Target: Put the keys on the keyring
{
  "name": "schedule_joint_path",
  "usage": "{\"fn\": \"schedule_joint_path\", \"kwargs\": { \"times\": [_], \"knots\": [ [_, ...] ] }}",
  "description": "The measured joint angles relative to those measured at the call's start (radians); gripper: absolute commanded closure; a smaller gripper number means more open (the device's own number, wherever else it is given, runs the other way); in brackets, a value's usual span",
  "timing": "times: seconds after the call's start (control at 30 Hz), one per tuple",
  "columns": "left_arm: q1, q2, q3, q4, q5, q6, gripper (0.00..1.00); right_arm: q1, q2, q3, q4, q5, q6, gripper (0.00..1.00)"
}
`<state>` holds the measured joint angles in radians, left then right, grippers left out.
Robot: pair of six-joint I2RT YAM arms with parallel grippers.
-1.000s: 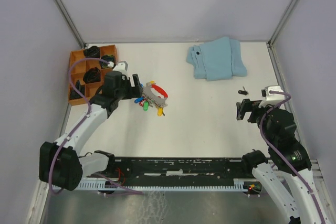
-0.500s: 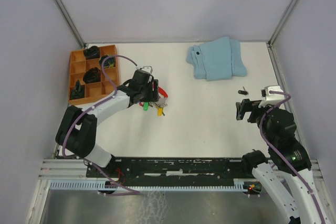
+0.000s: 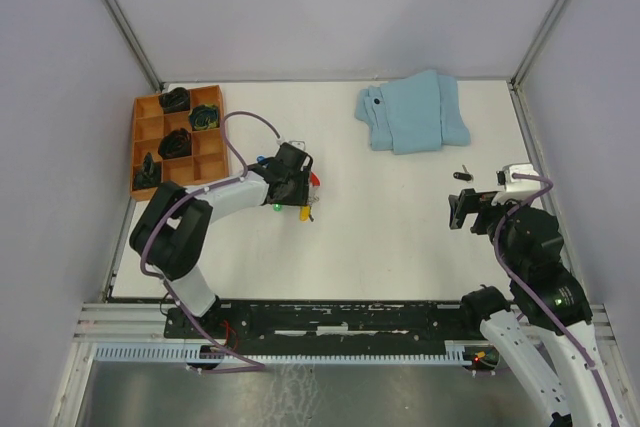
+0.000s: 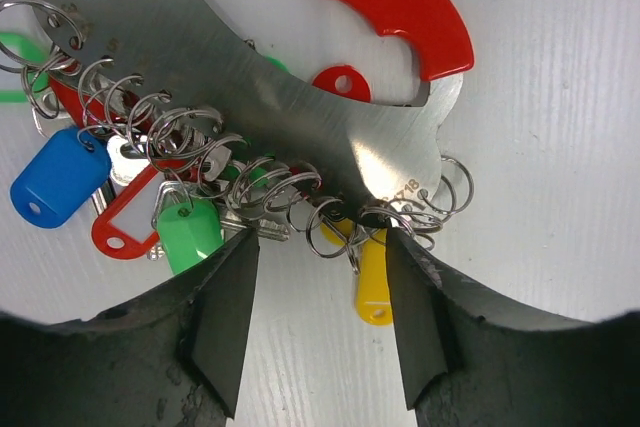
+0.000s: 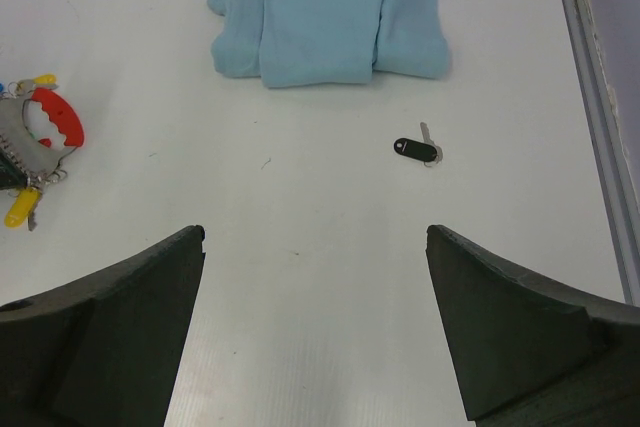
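Note:
The keyring (image 4: pixel 300 97) is a curved grey metal plate with a red grip, lying flat on the table. Split rings along its lower edge carry the keys: blue (image 4: pixel 58 175), green (image 4: pixel 190 232), yellow (image 4: pixel 373 282) and a red tag (image 4: pixel 125 227). My left gripper (image 4: pixel 320 247) is open and close above that edge, its fingers on either side of the rings by the yellow key. In the top view the left gripper (image 3: pixel 290 182) covers most of the keyring (image 3: pixel 314 179). My right gripper (image 3: pixel 462 209) is open and empty at the right.
A lone black-headed key (image 5: pixel 416 149) lies on the table ahead of the right gripper (image 5: pixel 315 237). A folded light-blue cloth (image 3: pixel 412 112) lies at the back. An orange compartment tray (image 3: pixel 212 152) with dark lumps stands at the far left.
My left arm has swung right, away from the orange tray, and come down over the keyring. The right arm has not moved.

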<state>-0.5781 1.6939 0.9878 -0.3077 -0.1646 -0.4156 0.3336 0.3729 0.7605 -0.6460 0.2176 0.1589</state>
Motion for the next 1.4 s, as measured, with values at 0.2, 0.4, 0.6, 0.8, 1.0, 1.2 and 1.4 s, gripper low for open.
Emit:
{"fn": "schedule_joint_path", "kwargs": {
  "times": [0.2, 0.4, 0.6, 0.8, 1.0, 1.2, 1.4],
  "knots": [
    [-0.008, 0.018, 0.000, -0.001, -0.013, -0.009, 0.65, 0.000, -0.007, -0.002, 0.002, -0.001, 0.000, 0.00],
    [-0.016, 0.020, -0.001, 0.005, -0.001, -0.015, 0.83, 0.000, -0.006, -0.002, 0.002, -0.019, 0.000, 0.00],
    [-0.021, 0.006, -0.025, 0.051, 0.064, -0.014, 0.97, 0.000, 0.029, -0.001, 0.000, -0.090, 0.004, 0.00],
    [-0.031, -0.056, -0.097, 0.103, 0.143, -0.015, 0.97, 0.000, 0.164, 0.023, -0.011, -0.187, 0.048, 0.00],
    [-0.048, -0.110, -0.177, 0.172, 0.230, -0.026, 0.97, 0.000, 0.318, -0.021, 0.085, -0.381, 0.153, 0.01],
    [-0.061, -0.124, -0.233, 0.256, 0.301, -0.071, 0.97, 0.003, 0.504, -0.207, 0.374, -0.575, 0.310, 0.10],
    [-0.069, -0.128, -0.259, 0.319, 0.344, -0.128, 0.97, 0.021, 0.737, -0.304, 0.639, -0.659, 0.403, 0.26]
  ]
}}
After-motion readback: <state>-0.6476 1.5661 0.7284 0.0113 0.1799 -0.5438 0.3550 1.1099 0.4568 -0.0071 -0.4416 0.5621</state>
